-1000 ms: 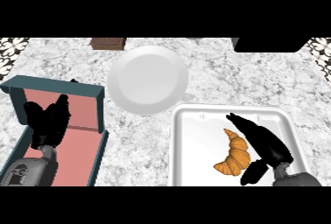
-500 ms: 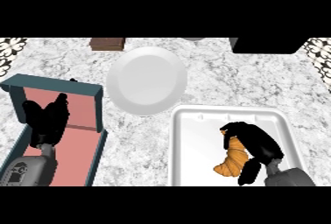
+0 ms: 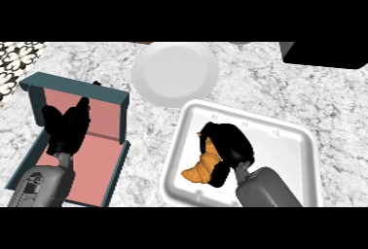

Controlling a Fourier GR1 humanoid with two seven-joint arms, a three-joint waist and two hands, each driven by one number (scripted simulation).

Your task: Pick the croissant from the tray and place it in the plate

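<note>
A golden croissant lies in the white tray at the lower right. My right hand is over it, fingers curled round its upper part, hiding much of it. The white plate sits on the marble counter just above the tray, with nothing on it. My left hand rests open at the left, fingers up, over the teal box.
A teal box with a pink inside lies open at the left under my left arm. A black block stands at the top right corner. A patterned edge shows at the top left.
My right hand moved left onto the croissant and its fingers curled round it. The view has shifted, so the tray and plate sit higher. The left hand kept still.
</note>
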